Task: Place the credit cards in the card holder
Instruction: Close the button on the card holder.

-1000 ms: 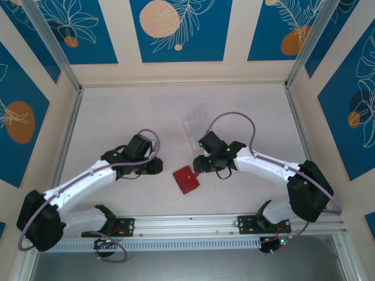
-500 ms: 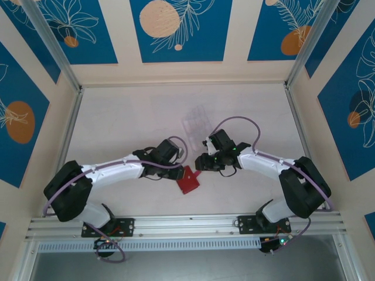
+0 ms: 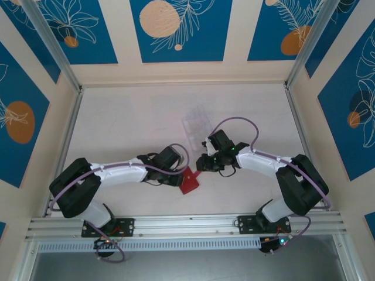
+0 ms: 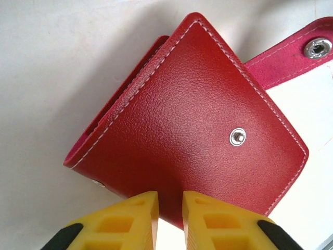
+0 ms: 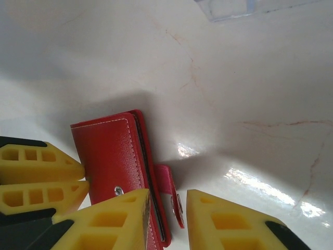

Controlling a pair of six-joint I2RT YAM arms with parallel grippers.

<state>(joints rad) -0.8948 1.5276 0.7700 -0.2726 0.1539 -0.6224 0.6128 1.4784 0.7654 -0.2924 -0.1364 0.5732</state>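
The red card holder (image 3: 190,182) lies folded on the table between my two grippers. In the left wrist view its cover (image 4: 197,120) shows a snap stud, and its tab (image 4: 296,54) sticks out loose at the upper right. My left gripper (image 4: 170,197) is shut to a narrow slit, its tips at the holder's near edge and gripping nothing. My right gripper (image 5: 169,195) is open, with the tab (image 5: 178,200) and the holder's edge between its fingers, touching neither. The left gripper's fingers (image 5: 47,177) sit at the holder's near edge. The credit cards are out of view.
A clear plastic tray (image 3: 196,123) stands just beyond the right gripper (image 3: 198,165), and its corner (image 5: 244,8) shows in the right wrist view. Low walls and metal rails bound the pale table (image 3: 123,117). The left gripper (image 3: 181,175) sits by the holder's left corner.
My left arm has swung right until its fingers reached the card holder. The right gripper's jaws have narrowed around the tab. The holder has not turned.
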